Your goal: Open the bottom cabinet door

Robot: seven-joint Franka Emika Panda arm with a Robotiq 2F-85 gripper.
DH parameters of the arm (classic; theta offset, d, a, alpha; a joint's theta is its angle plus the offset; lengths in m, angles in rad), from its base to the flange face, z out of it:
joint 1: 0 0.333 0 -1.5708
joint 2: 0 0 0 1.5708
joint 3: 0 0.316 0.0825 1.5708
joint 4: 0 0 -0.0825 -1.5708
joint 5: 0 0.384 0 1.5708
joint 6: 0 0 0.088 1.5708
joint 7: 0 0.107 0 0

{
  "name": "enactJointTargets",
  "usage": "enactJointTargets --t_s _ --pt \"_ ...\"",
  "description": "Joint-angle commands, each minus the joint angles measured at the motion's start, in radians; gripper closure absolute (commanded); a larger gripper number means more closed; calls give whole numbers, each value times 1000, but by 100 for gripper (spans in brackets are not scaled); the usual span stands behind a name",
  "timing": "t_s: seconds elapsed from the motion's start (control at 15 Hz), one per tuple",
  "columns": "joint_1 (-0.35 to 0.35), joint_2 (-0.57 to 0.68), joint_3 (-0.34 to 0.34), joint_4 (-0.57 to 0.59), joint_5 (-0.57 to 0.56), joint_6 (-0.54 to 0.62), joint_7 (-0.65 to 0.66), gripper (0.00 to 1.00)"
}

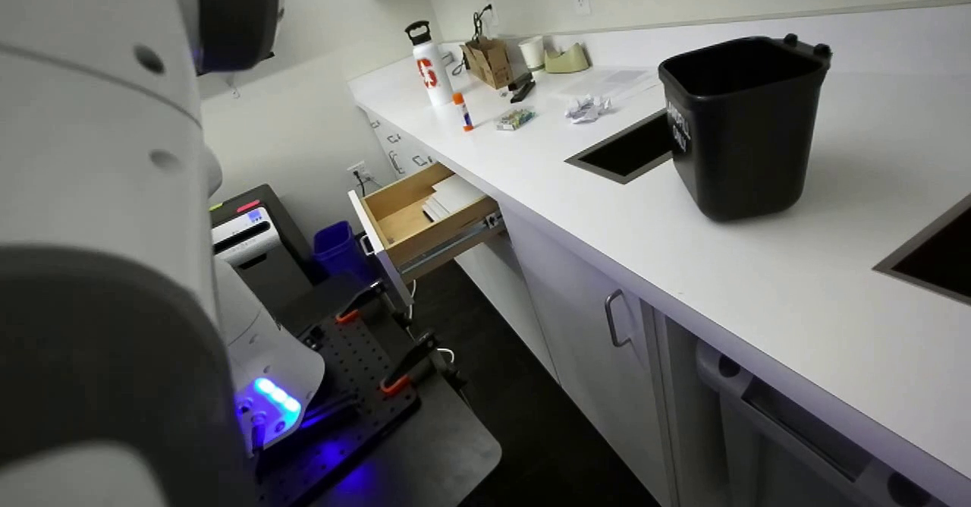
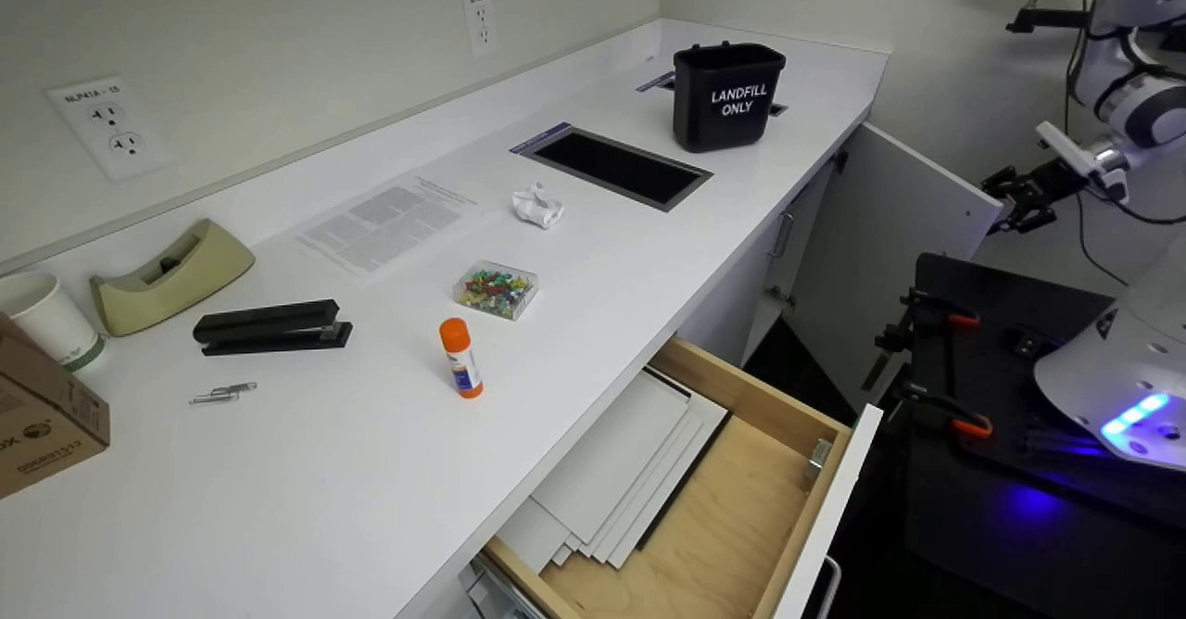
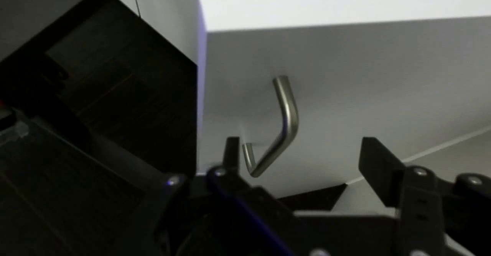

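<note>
The tall flat white door panel (image 2: 880,248) stands swung wide open, right of centre in an exterior view, and spans the upper right of the wrist view; the opening is judged largely achieved. The panel appears to be rigid board, fairly heavy but carried on its hinges (image 2: 781,298), so it should turn under a modest pull. The slim bent metal bar handle (image 3: 290,127), mid-frame in the wrist view near the panel's free edge, is the recommended hold: smooth, probably liable to slip if taken aslant, best clasped at mid-bar. The black two-fingered gripper (image 3: 301,160) has its fingers (image 3: 379,171) well apart and grips nothing; the handle lies between them in that view, nearer the finger at frame left, contact undetermined. Beyond, a white-fronted drawer with a light wood interior (image 2: 732,508) stands pulled out at lower centre of an exterior view.
</note>
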Motion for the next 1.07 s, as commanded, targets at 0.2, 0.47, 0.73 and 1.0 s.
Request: enactJointTargets --t_s 0.2,0.47,0.73,1.0 --pt "176 -333 -155 -235 -272 204 -61 0" --pt "262 -528 -272 -296 -478 245 -23 0" --pt "407 -707 -422 -358 -679 293 21 0" --pt "552 -902 -561 -397 -867 351 33 0"
